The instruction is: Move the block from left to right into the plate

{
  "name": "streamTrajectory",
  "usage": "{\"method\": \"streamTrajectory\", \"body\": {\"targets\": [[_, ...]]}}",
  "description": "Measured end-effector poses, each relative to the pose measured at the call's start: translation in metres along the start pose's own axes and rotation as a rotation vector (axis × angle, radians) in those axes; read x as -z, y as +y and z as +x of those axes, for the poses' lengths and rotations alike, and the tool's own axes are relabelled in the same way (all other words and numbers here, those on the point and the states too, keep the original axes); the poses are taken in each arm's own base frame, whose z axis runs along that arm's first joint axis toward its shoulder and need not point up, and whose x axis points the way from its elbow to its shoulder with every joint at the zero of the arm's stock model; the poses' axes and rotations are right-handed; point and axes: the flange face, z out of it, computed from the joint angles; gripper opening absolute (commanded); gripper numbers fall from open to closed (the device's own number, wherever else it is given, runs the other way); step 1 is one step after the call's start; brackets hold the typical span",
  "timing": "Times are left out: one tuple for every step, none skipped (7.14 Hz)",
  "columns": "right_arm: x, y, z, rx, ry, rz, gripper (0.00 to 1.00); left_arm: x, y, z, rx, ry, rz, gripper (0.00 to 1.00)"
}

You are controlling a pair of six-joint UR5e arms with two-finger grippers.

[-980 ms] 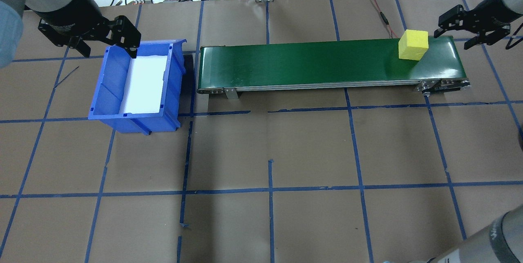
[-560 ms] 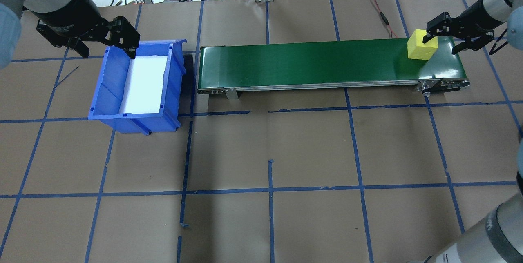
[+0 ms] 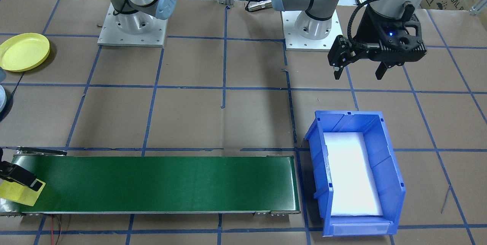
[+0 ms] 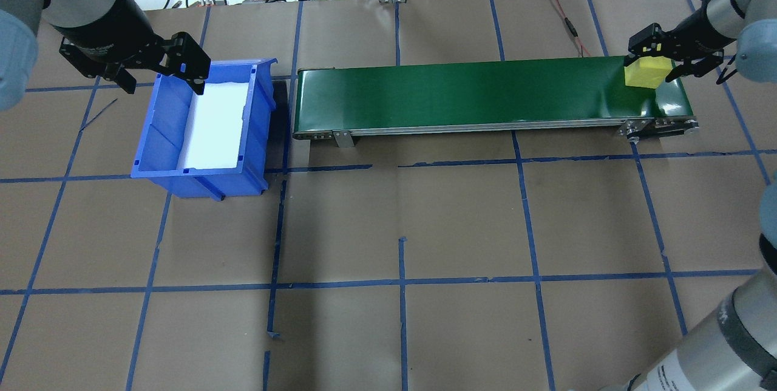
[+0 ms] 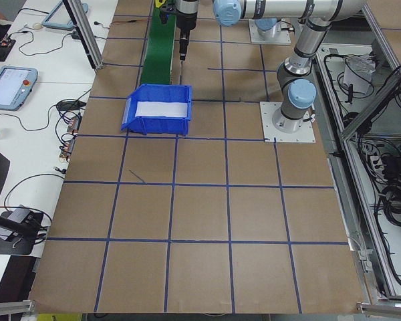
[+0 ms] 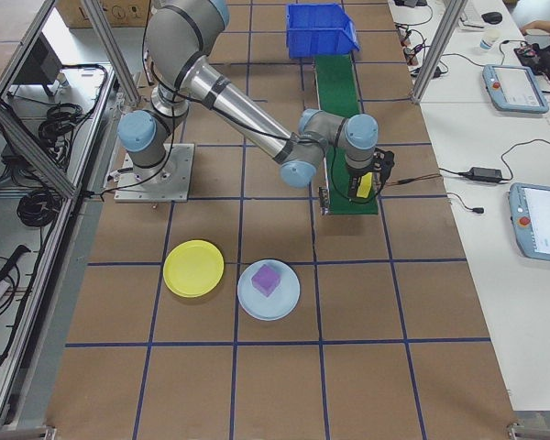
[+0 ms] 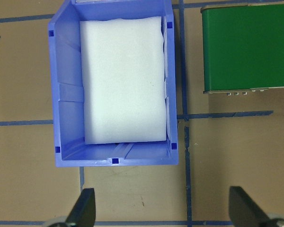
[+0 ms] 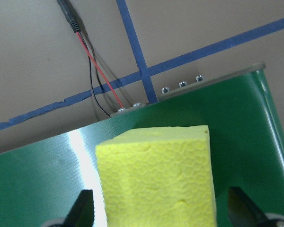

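Green conveyor belt [image 4: 485, 90] carries the yellow foam block [image 4: 647, 72] at its far right end, and the block sits close to the belt's edge, so a late or skewed pinch could nudge it off or squash the soft foam crooked. Right gripper [image 4: 661, 57] is down over it with jaws spread wide, one finger either side, not yet touching as far as I can see. Yellow plate [image 6: 193, 268] waits well apart. Left gripper [image 3: 359, 70] hangs open and empty near the blue bin [image 3: 388, 184]
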Motion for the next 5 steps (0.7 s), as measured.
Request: {"method": "streamTrajectory", "body": {"targets": [[-0.001, 0.000, 0.004, 0.003, 0.029, 0.004, 0.18, 0.000, 0.000, 0.000, 0.000, 0.001, 0.000, 1.00], [0.004, 0.002, 0.010, 0.014, 0.088, 0.004, 0.18, 0.000, 0.000, 0.000, 0.000, 0.002, 0.000, 1.00], [0.019, 0.007, 0.026, 0.054, 0.160, 0.003, 0.19, 0.000, 0.000, 0.000, 0.000, 0.004, 0.000, 1.00], [0.044, 0.018, 0.060, 0.085, 0.229, -0.010, 0.18, 0.000, 0.000, 0.000, 0.000, 0.004, 0.000, 1.00], [0.068, 0.039, 0.104, 0.061, 0.262, -0.033, 0.19, 0.000, 0.000, 0.000, 0.000, 0.005, 0.000, 1.00]]}}
